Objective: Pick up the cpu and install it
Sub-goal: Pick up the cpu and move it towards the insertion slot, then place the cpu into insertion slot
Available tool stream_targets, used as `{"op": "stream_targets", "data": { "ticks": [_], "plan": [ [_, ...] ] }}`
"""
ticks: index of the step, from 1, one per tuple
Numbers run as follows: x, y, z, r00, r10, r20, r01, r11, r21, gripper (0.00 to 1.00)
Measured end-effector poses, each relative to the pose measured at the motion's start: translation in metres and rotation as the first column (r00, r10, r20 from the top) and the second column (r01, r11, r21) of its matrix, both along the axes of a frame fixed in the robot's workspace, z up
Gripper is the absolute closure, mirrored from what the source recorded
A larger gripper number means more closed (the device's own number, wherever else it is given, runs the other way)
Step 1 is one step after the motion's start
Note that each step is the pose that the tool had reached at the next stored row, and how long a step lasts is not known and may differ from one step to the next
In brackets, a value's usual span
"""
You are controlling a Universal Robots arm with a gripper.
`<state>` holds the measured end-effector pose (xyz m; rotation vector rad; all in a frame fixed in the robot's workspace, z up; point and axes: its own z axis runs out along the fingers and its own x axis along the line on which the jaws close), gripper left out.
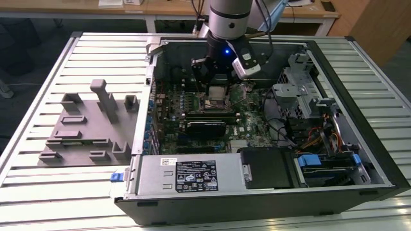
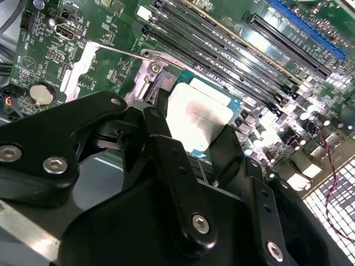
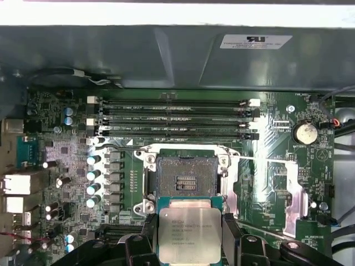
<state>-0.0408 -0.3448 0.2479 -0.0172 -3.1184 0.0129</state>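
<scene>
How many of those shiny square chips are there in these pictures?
1. The cpu is clamped in the gripper, close to the empty socket inside the computer case. More could be hidden under other parts.

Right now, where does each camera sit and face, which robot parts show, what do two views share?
Exterior view: off the arm, looking down into the case; arm shows.
First wrist view: on the arm, facing the empty socket; gripper shows.
Second wrist view: on the arm, slanting across the motherboard; fingers show.
Both wrist views share the cpu.
</scene>
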Motion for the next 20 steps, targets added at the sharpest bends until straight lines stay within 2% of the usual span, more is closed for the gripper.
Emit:
{"op": "stream_targets", "data": {
  "ticks": [8, 20],
  "plan": [
    [0.0000, 0.0076, -0.0048, 1.0000, 0.000, 0.0002, 0.000, 1.0000, 0.0000, 0.46],
    [0.0000, 0.0081, -0.0048, 1.0000, 0.000, 0.0002, 0.000, 1.0000, -0.0001, 0.46]
  ]
}}
